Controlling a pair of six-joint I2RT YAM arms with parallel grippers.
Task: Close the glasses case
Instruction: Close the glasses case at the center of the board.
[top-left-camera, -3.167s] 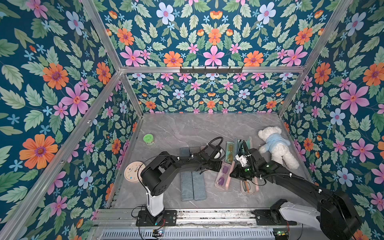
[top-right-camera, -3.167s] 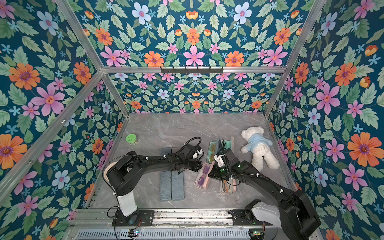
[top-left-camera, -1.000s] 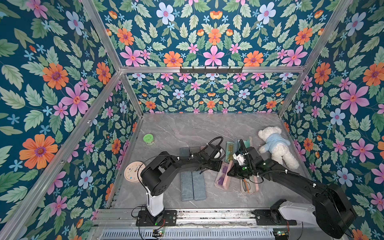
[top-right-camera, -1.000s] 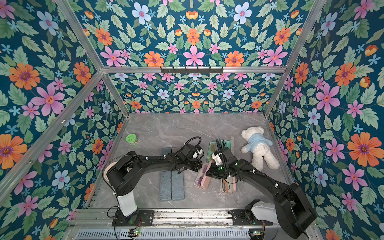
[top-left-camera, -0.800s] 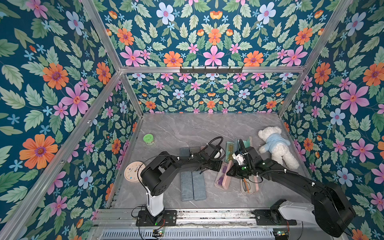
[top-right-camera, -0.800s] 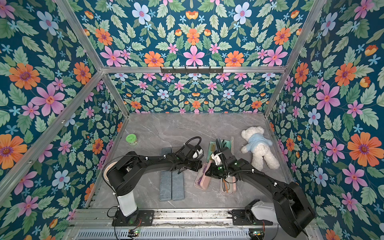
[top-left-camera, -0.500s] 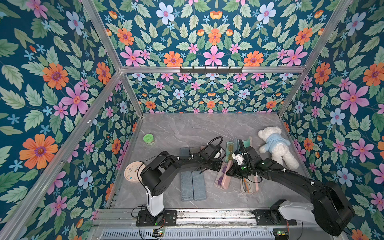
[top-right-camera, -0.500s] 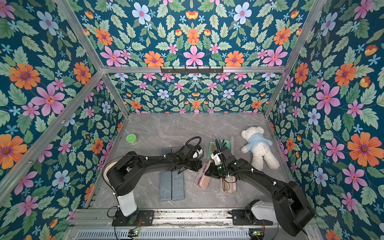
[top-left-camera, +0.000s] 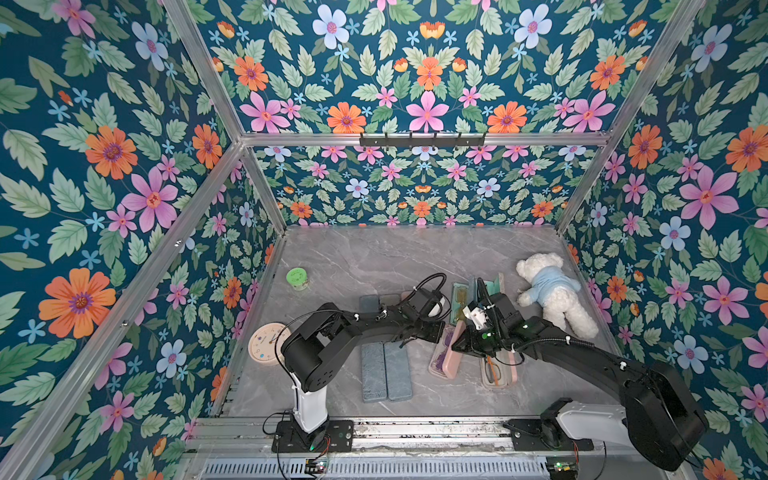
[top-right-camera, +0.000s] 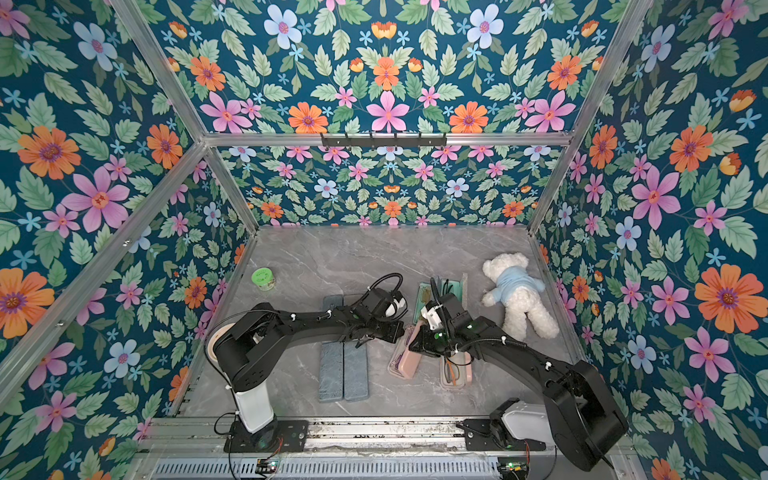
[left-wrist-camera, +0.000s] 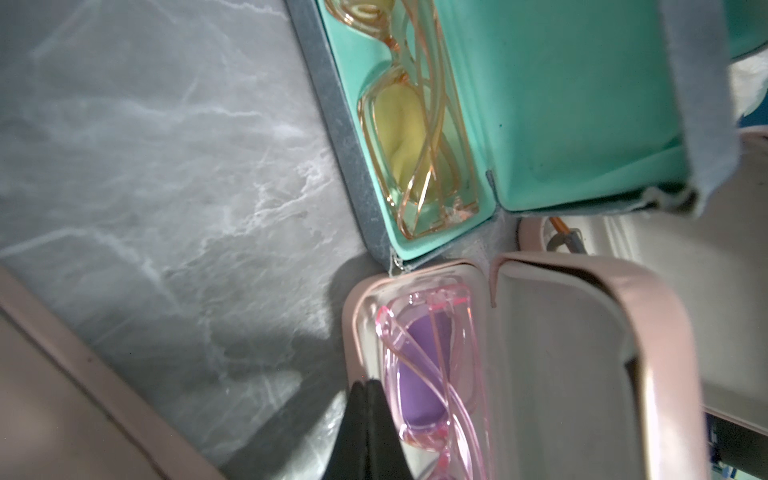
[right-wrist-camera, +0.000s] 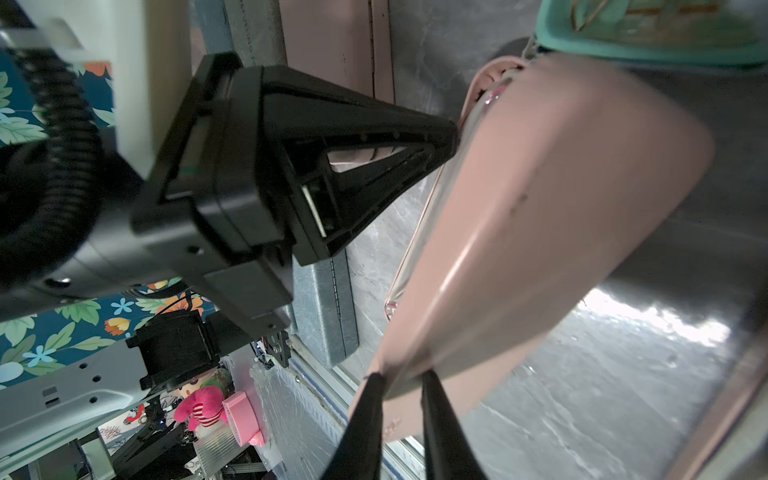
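Closing is under way on the pale pink hard-shell glasses case (top-left-camera: 445, 354), which lies on the grey marble-patterned tabletop (top-left-camera: 374, 257) at about 5 o'clock from the table's centre, between the two arms. Its lid (right-wrist-camera: 540, 208) stands partway up, tilted over the tray, where the pink-framed glasses with purple lenses (left-wrist-camera: 419, 374) show through the gap.

**Tool state**
- Left gripper (left-wrist-camera: 368, 384): fingers pressed together with nothing between them; the tip bears on the tray's rim on the 9 o'clock side, which I judge to be a brace against sliding.
- Right gripper (right-wrist-camera: 399, 380): fingers almost together, only a slit between them, their tips against the near end of the lid's outer shell. Whether they pinch the lid's edge cannot be told.

**Orientation**
- In both top views the case's long axis runs roughly 6 to 12 o'clock, with the far end leaning slightly toward 1 o'clock.
- The hinge lies along the 3 o'clock side, so the mouth faces 9 o'clock.

**Next move, as judged**
- Push the lid on toward 9 o'clock and down until the rims meet — the brace must clear the rim first, or the lid lands on it.
- Watch the glasses' temples; one standing proud would stop the lid.

**Neighbours**
- The open grey case with teal lining (left-wrist-camera: 540, 104) touches the far end at 12 o'clock.
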